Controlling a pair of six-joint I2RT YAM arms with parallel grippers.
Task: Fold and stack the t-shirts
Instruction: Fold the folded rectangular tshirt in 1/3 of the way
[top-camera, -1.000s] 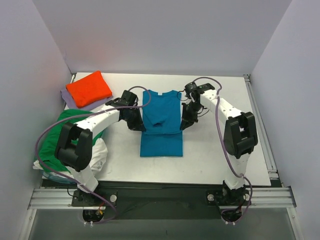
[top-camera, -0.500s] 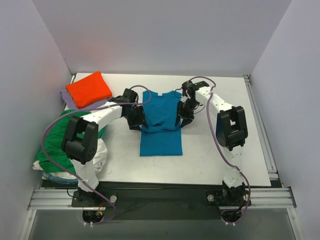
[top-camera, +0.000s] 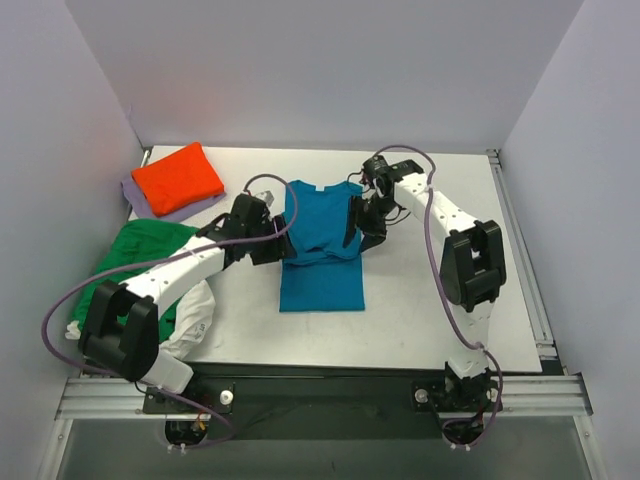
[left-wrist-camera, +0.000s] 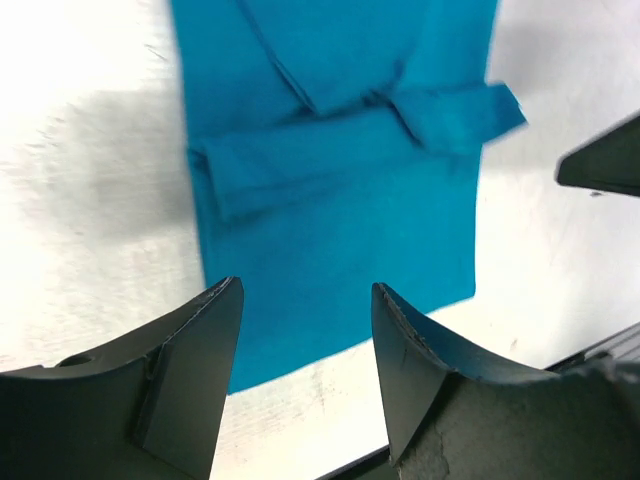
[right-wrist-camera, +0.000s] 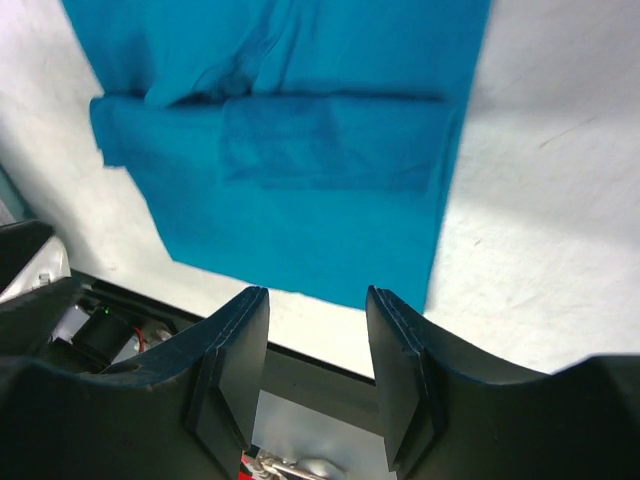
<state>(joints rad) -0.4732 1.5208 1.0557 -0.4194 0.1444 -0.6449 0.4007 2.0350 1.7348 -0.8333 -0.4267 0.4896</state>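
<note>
The teal-blue t-shirt (top-camera: 320, 260) lies flat mid-table with both sleeves folded inward over its chest (left-wrist-camera: 330, 190) (right-wrist-camera: 300, 150). My left gripper (top-camera: 272, 244) hovers at the shirt's left edge, open, with nothing between its fingers (left-wrist-camera: 195, 370). My right gripper (top-camera: 358, 228) hovers at the shirt's right edge, also open and empty, its fingers (right-wrist-camera: 400, 370) above the cloth. A folded orange t-shirt (top-camera: 178, 177) rests on a lavender one (top-camera: 140, 198) at the back left. A green t-shirt (top-camera: 128, 258) and a white one (top-camera: 197, 308) lie crumpled at the left.
White walls close the table on three sides. A metal rail (top-camera: 320, 392) runs along the near edge by the arm bases. The left arm reaches over the green and white pile. Purple cables loop off both arms.
Both grippers have opened and let go of the teal-blue t-shirt. The left arm's elbow has swung down toward the near left. The right gripper has shifted slightly toward the back.
</note>
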